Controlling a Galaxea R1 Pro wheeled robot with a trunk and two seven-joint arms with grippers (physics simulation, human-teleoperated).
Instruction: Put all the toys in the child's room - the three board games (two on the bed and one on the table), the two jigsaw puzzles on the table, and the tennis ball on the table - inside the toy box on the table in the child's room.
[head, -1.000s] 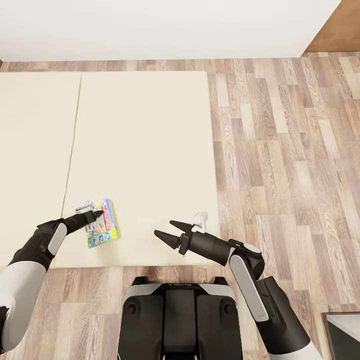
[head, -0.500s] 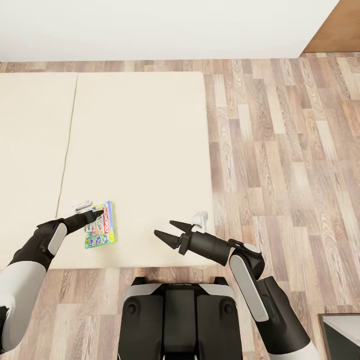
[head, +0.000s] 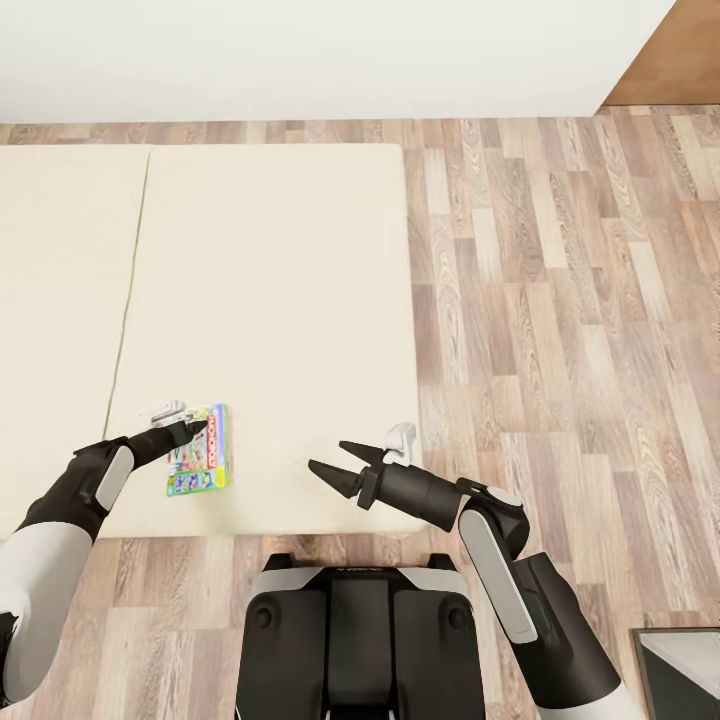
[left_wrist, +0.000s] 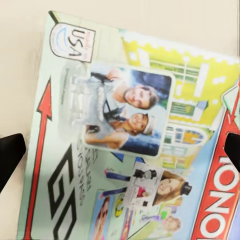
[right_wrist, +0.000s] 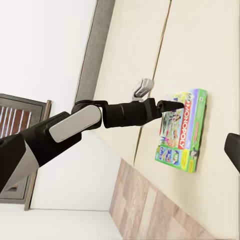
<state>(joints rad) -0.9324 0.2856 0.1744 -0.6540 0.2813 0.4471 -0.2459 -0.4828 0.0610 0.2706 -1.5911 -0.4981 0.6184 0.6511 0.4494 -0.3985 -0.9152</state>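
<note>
One board game (head: 199, 451), a Monopoly box with colourful printed art, lies flat on the beige bed (head: 270, 280) near its front edge. My left gripper (head: 196, 428) hovers right over the box's far end, open; in the left wrist view its black fingertips (left_wrist: 10, 150) stand wide apart on either side of the box (left_wrist: 130, 150). My right gripper (head: 328, 456) is open and holds nothing, above the bed's front right part. The right wrist view looks across at the box (right_wrist: 180, 132) and the left gripper (right_wrist: 167, 105) touching or just above it.
Wooden floor (head: 560, 320) runs along the right of the bed and in front of it. A white wall (head: 300, 50) stands behind. A dark grey corner (head: 680, 670) of furniture shows at the lower right. The grey headboard (right_wrist: 97, 40) shows in the right wrist view.
The whole picture has shifted a little to the left, so the camera has moved. Both arms keep their pose, and the game box has turned and shifted a little to the right on the bed.
</note>
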